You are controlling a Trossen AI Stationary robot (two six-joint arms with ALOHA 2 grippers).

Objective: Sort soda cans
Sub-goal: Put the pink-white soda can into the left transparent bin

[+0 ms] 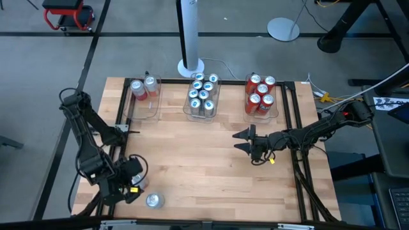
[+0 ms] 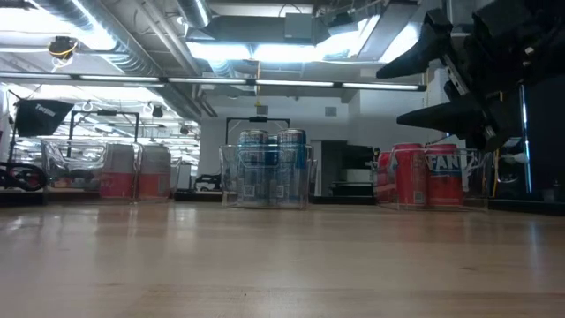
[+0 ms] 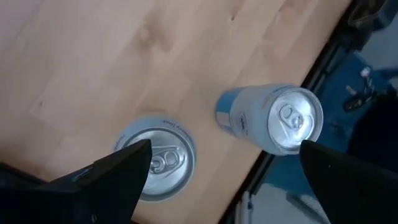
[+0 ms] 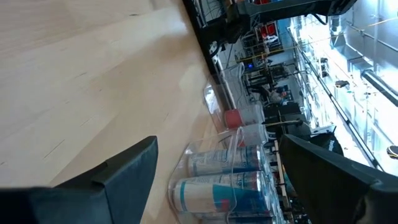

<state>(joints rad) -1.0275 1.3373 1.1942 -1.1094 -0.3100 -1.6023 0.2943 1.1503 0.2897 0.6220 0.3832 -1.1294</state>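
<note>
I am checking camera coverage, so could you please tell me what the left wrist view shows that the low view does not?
Only the left wrist view shows two silver-topped aluminium cans, both upright, the blue-and-white one near the table edge, between the open left hand.

Only the low view shows three clear plastic bins, with blue cans in the middle one and red cans on the right, plus the open right hand.

Both show the light wooden tabletop.

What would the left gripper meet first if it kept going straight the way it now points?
Probably the silver can standing on the table under the open left gripper; a second can sits beside it. Depth is uncertain.
</note>
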